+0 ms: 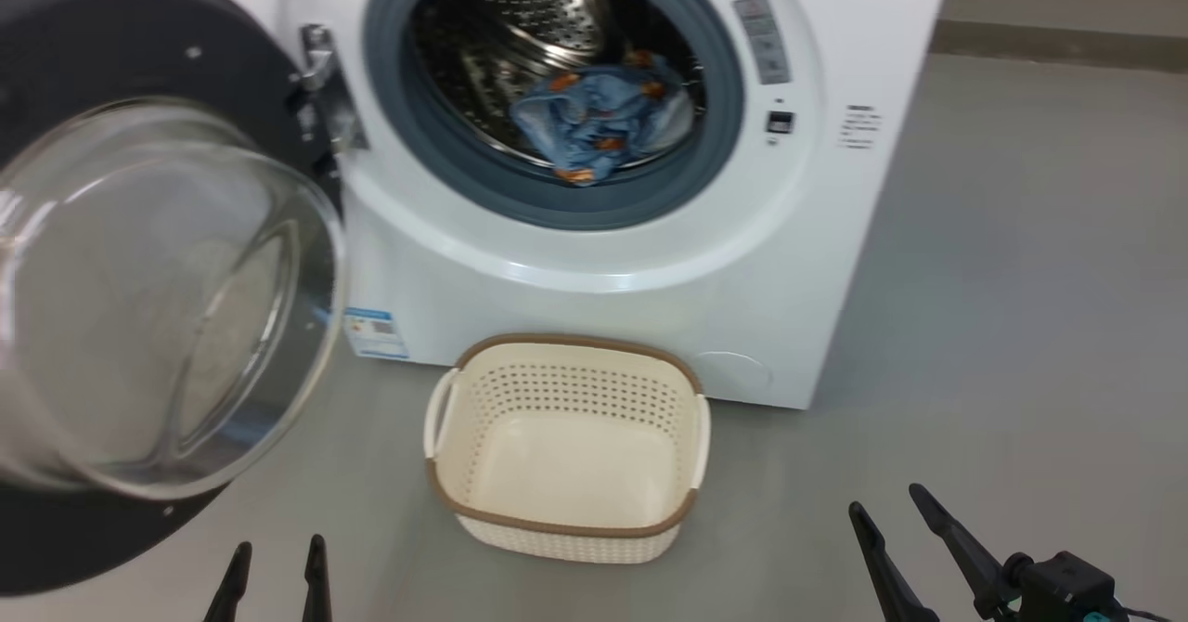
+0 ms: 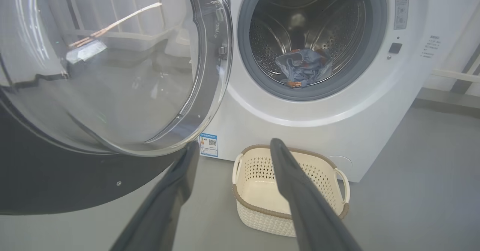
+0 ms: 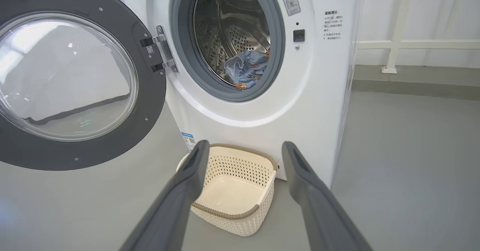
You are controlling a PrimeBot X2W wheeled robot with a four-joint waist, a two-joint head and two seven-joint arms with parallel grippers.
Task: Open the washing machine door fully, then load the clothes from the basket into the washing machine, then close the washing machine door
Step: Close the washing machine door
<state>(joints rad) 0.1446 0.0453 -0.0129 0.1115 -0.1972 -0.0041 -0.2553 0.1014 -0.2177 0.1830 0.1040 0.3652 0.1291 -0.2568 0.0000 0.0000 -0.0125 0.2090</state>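
Washing machine door (image 1: pixel 158 288) swung wide at far left. Left gripper (image 1: pixel 280 548) low, fingers apart. Light blue clothes (image 1: pixel 599 121) lying in drum (image 1: pixel 520 19) of washing machine (image 1: pixel 789 260). Basket (image 1: pixel 566 524) on floor (image 1: pixel 1021 325) just before machine. Right gripper (image 1: pixel 884 499) low right, fingers apart too.

Bright even light, glare on washer door (image 1: pixel 139 306); wrist cams warped @ edges.

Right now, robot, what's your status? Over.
Left claw open, right claw open, both empty. Clothes in drum, basket empty. Washing machine door wide open, not yet shut. Nothing seen blocking its swing.
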